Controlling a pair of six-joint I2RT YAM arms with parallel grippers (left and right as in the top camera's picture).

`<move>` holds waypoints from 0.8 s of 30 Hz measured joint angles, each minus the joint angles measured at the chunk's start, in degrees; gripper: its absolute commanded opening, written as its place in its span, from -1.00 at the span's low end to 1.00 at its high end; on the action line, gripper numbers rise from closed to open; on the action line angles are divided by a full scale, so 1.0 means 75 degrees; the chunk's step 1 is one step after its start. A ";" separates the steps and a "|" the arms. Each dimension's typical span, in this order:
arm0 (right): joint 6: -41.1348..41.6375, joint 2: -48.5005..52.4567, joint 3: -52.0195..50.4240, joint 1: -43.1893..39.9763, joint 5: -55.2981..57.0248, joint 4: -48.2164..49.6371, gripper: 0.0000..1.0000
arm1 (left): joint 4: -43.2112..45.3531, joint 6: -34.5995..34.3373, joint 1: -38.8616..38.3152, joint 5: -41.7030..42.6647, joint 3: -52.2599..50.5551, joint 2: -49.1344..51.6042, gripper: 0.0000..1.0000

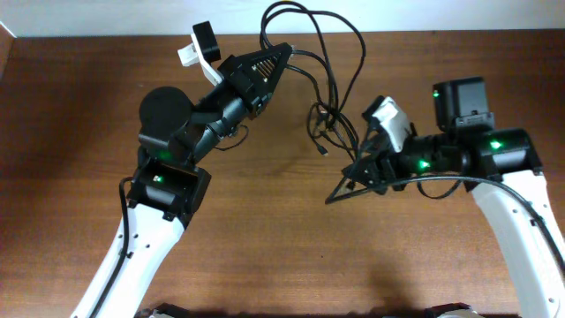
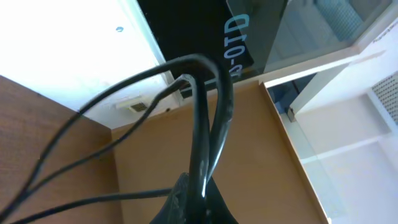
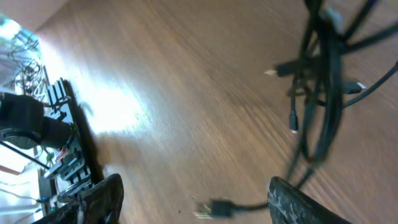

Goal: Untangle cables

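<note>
My left gripper point(image 1: 281, 50) is lifted near the table's far edge and is shut on the cables point(image 1: 328, 66). These thin black cords loop out past the edge and hang down in a tangle point(image 1: 325, 119) with small plugs. In the left wrist view the cables point(image 2: 208, 106) rise straight out of the shut jaws point(image 2: 202, 202). My right gripper point(image 1: 340, 193) is open, well above the table, just right of and below the hanging tangle. Its wrist view shows one plug point(image 3: 217, 207) hanging in the air between the spread fingers point(image 3: 298, 202), with the cables' knot point(image 3: 317, 81) further ahead.
The brown wooden table point(image 1: 265, 230) spreads under both arms. Its far edge meets a white wall point(image 1: 106, 16). A rack of dark equipment point(image 3: 56, 143) shows at the left of the right wrist view.
</note>
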 measured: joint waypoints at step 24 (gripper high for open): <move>0.0350 0.1338 0.0000 0.0143 0.2419 0.1151 -0.86 | 0.0414 -0.0335 -0.0341 0.0055 0.0000 0.0000 -1.00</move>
